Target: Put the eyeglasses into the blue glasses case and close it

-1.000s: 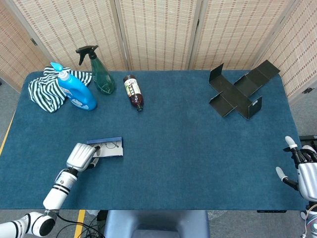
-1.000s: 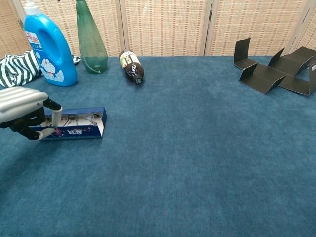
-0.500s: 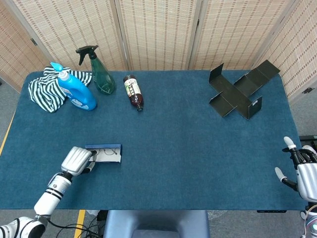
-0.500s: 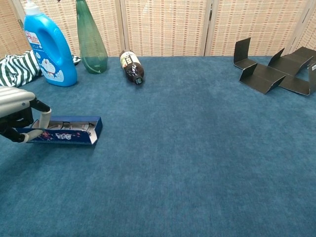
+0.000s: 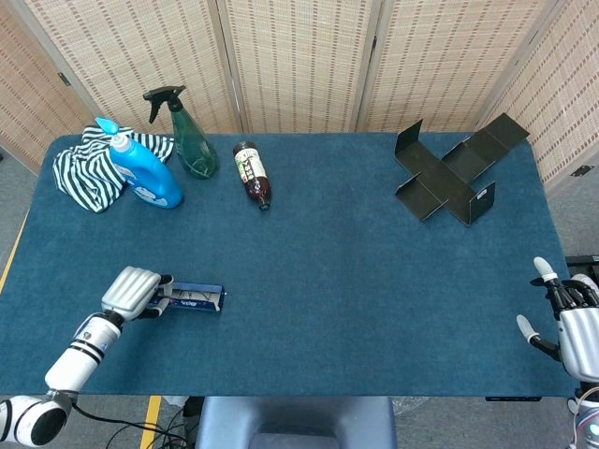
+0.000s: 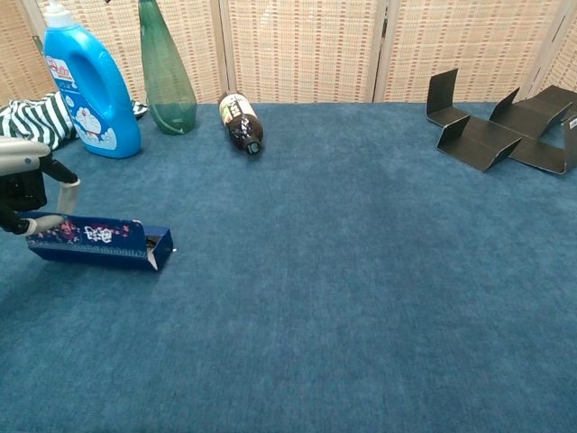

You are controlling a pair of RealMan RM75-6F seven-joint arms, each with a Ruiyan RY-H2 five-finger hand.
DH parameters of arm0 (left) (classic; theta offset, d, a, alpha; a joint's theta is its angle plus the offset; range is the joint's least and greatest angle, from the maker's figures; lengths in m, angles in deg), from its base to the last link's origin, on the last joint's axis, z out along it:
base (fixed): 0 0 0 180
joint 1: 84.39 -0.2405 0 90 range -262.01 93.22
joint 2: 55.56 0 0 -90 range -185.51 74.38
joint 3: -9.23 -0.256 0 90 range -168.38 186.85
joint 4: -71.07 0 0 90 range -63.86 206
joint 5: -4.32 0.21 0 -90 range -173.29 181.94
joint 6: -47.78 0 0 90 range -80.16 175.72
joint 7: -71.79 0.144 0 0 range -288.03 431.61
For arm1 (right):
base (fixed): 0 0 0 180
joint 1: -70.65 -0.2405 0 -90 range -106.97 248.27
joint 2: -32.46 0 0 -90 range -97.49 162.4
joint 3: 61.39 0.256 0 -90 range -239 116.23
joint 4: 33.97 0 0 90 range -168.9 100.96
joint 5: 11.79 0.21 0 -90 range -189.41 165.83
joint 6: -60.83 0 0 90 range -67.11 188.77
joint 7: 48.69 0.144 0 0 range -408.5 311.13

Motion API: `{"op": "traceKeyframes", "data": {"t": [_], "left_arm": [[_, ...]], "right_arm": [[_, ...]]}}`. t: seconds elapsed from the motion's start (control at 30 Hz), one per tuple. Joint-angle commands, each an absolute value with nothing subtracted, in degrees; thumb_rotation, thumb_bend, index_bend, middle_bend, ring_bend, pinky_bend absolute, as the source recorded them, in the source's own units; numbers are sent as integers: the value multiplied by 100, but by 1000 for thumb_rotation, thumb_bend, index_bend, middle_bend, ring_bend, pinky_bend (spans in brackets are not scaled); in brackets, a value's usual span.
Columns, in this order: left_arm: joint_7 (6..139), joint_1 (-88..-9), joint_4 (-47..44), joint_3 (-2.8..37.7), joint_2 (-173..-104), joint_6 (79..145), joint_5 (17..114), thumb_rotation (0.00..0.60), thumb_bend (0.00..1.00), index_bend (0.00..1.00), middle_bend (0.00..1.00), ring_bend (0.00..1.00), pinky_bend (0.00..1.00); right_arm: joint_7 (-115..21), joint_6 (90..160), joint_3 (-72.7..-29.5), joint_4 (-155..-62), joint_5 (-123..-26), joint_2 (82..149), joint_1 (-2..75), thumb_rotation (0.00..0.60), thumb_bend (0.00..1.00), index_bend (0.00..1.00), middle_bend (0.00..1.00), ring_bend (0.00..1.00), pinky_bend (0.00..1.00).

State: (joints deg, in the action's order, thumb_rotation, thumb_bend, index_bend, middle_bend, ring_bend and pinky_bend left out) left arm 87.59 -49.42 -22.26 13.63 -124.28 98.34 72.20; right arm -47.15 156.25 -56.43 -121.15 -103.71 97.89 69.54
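Observation:
The blue glasses case (image 5: 192, 299) lies near the table's front left, its patterned side turned toward me in the chest view (image 6: 95, 239). The eyeglasses show inside the open case in the head view. My left hand (image 5: 131, 292) grips the case's left end, with a finger over the top and the thumb low on the end (image 6: 41, 194). My right hand (image 5: 566, 323) hangs past the table's front right corner, fingers apart and holding nothing.
At the back left stand a blue detergent bottle (image 5: 145, 173), a green spray bottle (image 5: 190, 140) and a striped cloth (image 5: 80, 168). A brown bottle (image 5: 253, 175) lies on its side. Folded black dividers (image 5: 454, 173) sit at the back right.
My left hand drew back toward the front left, taking the case along. The case is still open side up, its patterned flap now raised, and the eyeglasses still show in the head view.

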Motion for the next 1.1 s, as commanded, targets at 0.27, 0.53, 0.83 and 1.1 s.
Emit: {"op": "traceKeyframes", "data": {"t": [0.27,0.53,0.83,1.1], "left_arm": [[8811,-4375,-1609,1631,-12593,9097,6267,600,523,616,1000,979,1000],[9456,-3979,-985,1573,-13036,9069,5627,600,522,596,1000,977,1000],[10884,-3502,-308,1294,-13623,9244,4489,600,514,414,1000,965,1000],[11612,-3285,-265,1220,-13771,9545,3597,600,445,185,1000,955,998]], "right_arm": [[-4696,15612,-5659,-12081,-10327,9816,6980,600,270,52,347,466,267],[-4697,15563,-5661,-12072,-10300,9836,6968,600,270,52,347,465,267],[-4678,15535,-5668,-12046,-10280,9846,6968,600,269,51,352,475,278],[-4642,15532,-5665,-12021,-10273,9841,6969,600,269,51,353,476,278]]}}
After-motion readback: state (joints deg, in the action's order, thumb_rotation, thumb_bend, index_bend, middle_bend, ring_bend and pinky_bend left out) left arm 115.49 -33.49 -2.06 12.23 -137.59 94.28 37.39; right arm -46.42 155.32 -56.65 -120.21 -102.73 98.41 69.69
